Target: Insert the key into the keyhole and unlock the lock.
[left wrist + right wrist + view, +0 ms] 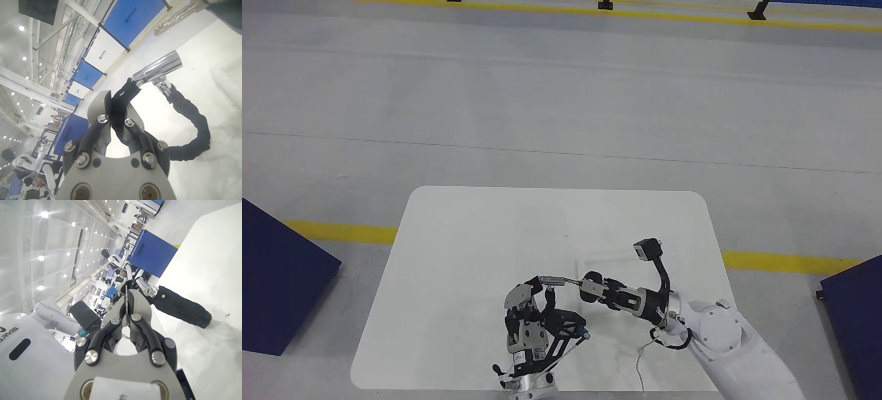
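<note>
The lock is a chrome cylinder (160,68) on a loop of black fabric-sleeved cable (198,130). My left gripper (117,106) is shut on the cable just below the cylinder and holds it above the white table (462,260). In the right wrist view the cylinder's end face with the keyhole (148,291) points toward the camera. My right gripper (127,294) is shut on the flat metal key (126,302), seen edge-on. The key's tip lies beside the keyhole, a short gap away. From above, the key (560,282) points left at the lock (540,287), between the left gripper (530,300) and right gripper (589,288).
Both arms work near the table's front edge (442,385). Dark blue panels stand on the floor at the left (282,280) and the right (852,300). A thin white cable (642,360) hangs by the right arm.
</note>
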